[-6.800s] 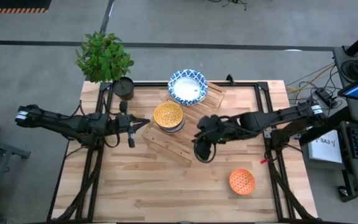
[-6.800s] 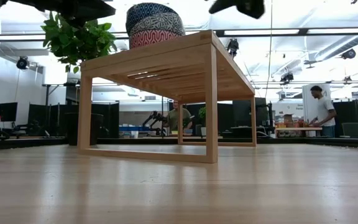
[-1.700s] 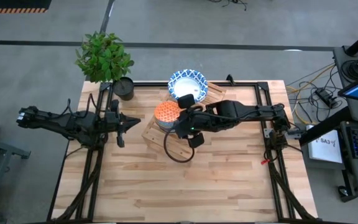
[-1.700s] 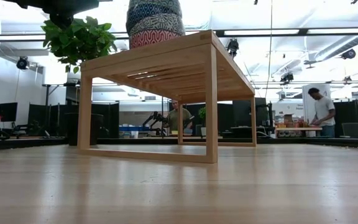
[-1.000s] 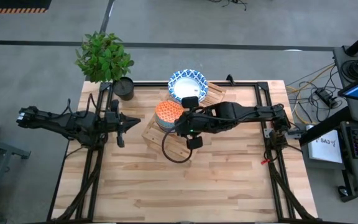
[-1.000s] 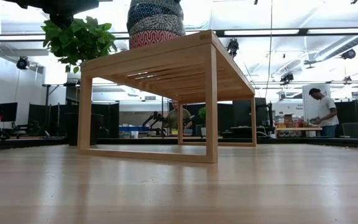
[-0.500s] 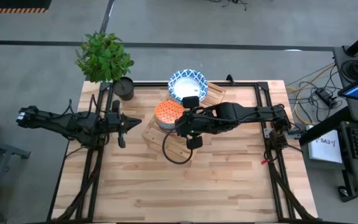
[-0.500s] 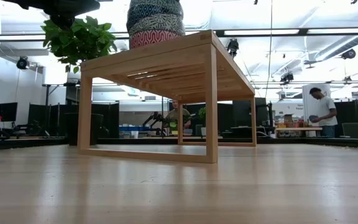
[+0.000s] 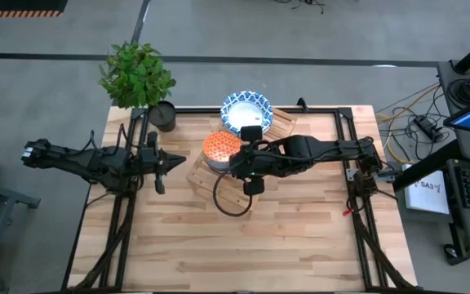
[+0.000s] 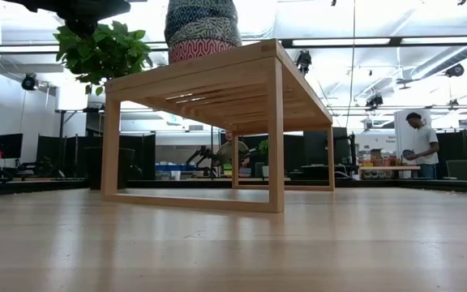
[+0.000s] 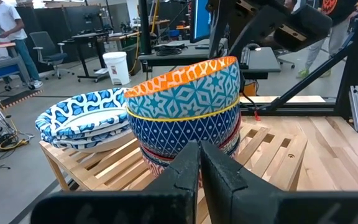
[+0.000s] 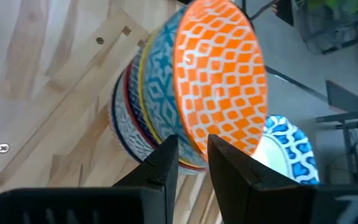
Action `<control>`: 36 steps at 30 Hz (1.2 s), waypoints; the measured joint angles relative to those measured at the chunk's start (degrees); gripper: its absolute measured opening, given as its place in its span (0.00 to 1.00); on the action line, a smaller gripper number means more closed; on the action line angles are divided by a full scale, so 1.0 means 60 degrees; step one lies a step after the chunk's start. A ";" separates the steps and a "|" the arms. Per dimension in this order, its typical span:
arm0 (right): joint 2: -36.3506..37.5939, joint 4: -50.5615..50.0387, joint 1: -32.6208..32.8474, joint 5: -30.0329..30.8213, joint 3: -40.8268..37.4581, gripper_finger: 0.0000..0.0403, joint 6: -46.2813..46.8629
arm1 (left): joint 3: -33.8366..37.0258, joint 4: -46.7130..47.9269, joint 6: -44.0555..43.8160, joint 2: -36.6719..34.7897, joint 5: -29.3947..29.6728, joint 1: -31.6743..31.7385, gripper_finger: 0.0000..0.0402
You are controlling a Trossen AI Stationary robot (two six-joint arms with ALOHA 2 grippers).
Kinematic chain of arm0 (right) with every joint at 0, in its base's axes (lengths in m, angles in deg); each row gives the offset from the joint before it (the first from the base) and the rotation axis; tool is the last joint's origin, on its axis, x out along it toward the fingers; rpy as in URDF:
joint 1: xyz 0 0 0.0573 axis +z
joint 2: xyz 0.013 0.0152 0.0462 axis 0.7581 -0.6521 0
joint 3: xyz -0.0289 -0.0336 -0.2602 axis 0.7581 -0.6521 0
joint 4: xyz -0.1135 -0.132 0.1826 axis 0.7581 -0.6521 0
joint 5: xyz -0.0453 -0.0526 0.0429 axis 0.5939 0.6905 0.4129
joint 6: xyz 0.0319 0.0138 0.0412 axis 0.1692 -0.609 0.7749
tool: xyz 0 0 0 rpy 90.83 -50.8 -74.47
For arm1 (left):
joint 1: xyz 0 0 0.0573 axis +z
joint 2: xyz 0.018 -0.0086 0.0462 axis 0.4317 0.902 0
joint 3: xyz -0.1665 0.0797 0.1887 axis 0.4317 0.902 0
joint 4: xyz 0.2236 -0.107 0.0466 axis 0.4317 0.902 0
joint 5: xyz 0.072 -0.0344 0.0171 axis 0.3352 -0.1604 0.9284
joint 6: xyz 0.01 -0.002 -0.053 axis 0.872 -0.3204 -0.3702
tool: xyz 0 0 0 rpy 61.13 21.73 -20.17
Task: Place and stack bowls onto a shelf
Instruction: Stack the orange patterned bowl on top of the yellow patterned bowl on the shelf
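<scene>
From above we see the orange bowl point(image 9: 218, 147) topping the stack on the shelf point(image 9: 219, 181) beside the blue-rimmed bowls point(image 9: 246, 113), the right gripper point(image 9: 237, 157) at its edge; the wrist views show right fingers point(image 12: 163, 163) slightly parted, the orange bowl's rim between them, and left gripper point(image 11: 199, 167) pressed together.

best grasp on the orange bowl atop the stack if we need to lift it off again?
Pinch the rim of the orange bowl, one jaw inside and one outside, coming from above. It sits nested at a tilt on the stack, so only its rim and top band stand clear; the walls below are sunk in the next bowl. Probably take the side away from the white bowls, where the right gripper already is.
</scene>
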 joint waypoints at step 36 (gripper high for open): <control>0.0328 0.7042 -0.0135 0.0070 -0.3341 0.17 0.0973 | 0.0000 0.0003 0.0361 0.0278 0.0266 0.0000 0.00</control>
